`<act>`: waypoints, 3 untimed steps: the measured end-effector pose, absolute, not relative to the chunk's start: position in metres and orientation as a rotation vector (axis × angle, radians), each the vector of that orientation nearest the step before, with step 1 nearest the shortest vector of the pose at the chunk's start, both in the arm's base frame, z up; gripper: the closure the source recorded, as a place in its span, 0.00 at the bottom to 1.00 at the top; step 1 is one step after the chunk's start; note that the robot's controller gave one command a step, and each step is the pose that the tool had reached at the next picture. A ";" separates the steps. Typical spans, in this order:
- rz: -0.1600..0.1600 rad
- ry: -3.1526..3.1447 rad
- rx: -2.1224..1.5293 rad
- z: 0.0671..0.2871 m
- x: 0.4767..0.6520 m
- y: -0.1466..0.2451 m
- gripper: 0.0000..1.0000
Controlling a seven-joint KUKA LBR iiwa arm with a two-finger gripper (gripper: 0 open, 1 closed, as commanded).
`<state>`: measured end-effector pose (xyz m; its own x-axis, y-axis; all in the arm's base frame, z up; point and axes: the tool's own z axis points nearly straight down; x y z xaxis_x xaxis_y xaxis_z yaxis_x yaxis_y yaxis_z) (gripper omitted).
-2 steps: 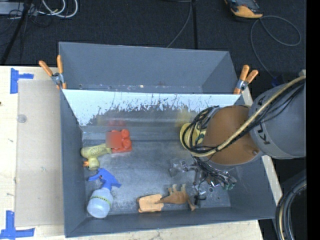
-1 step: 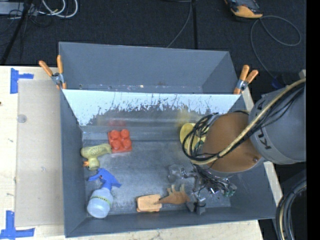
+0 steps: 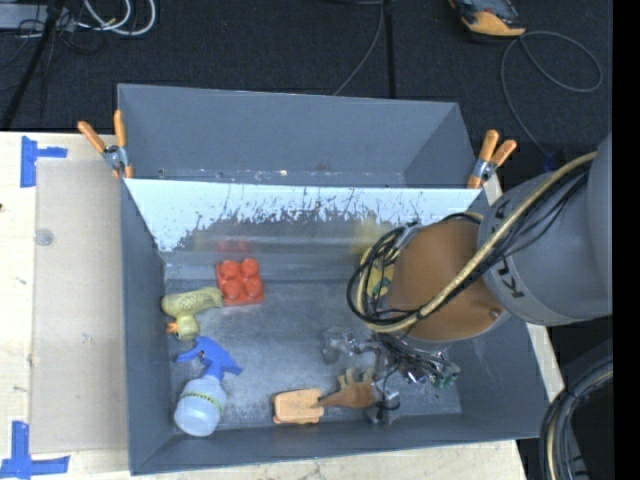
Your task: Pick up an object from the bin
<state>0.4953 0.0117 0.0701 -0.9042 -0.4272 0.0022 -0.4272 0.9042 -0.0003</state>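
- I am looking down into the grey metal bin, which is taking up the middle of the frame, with a handful of loose things lying on its floor.
- The arm is leaning in from the right, its brown wrist cover and looped cables hanging over the lower right of the floor.
- The spray bottle, white with a blue trigger head, is lying in the lower left corner, well apart from the gripper.
- The flat tan-and-brown piece is the one I am treating as the target. It is lying along the lower edge of the floor at mid-frame, its long axis running left to right and rising a little toward the right. Its tan end is pointing left and its brown end is reaching right up to the gripper.
- The gripper is sitting low at that brown end — I cannot tell whether it is open or closed, nor whether it is touching the piece.
- As I am judging it, the piece is lying mostly to the gripper's left, so the grasp is going to depend on closing across its narrow width.
- The yellow-green toy and the red block are lying at the left, close together.
- A small grey metal-looking thing is lying just up-left of the gripper — I cannot make out what it is.
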 end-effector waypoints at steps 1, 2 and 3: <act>-0.008 -3.045 0.759 0.072 0.495 0.042 1.00; -0.008 -3.046 0.762 0.072 0.495 0.042 0.00; -0.008 -3.046 0.763 0.072 0.495 0.042 0.00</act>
